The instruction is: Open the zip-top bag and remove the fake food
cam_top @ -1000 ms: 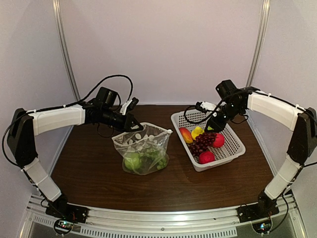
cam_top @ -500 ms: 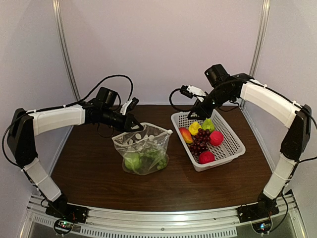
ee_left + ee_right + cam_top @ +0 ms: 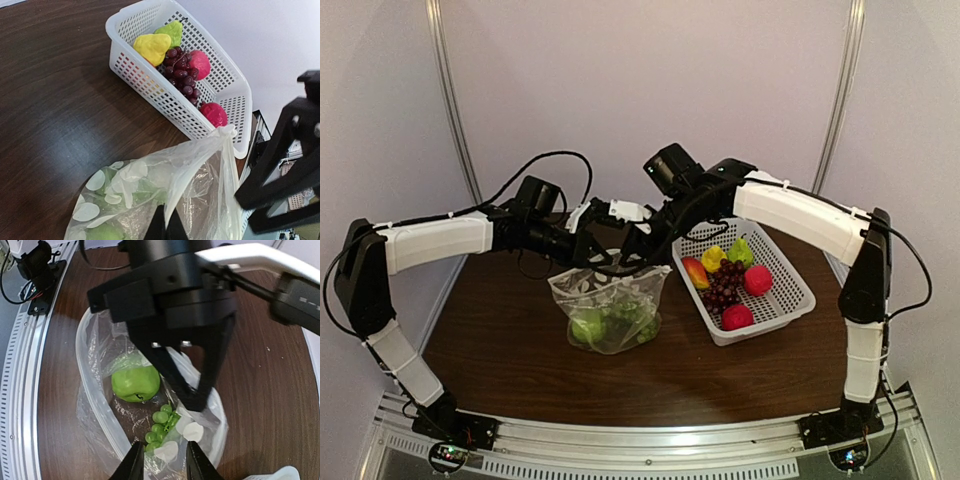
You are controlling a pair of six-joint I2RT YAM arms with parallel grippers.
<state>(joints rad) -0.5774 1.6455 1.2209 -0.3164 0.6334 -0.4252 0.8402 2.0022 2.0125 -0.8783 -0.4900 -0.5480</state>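
Note:
The zip-top bag (image 3: 610, 305), clear with white dots, stands open on the brown table. My left gripper (image 3: 596, 256) is shut on its far rim and holds it up; the left wrist view shows its fingers (image 3: 167, 227) pinching the plastic (image 3: 165, 185). A green apple (image 3: 136, 382) and a green grape bunch (image 3: 161, 426) lie inside the bag (image 3: 95, 390). My right gripper (image 3: 632, 243) hovers just above the bag's mouth, open and empty (image 3: 162, 462). More fake food lies in the white basket (image 3: 792, 268): purple grapes (image 3: 723, 288), red, yellow and green pieces.
The basket (image 3: 150, 92) stands just right of the bag, almost touching its corner. The left gripper's black body (image 3: 180, 305) sits close in front of my right wrist. The right arm's fingers (image 3: 285, 165) fill the right edge of the left wrist view.
My right arm swung left from the basket to above the bag's mouth. A green piece now shows in the basket. The left gripper and the bag stayed put.

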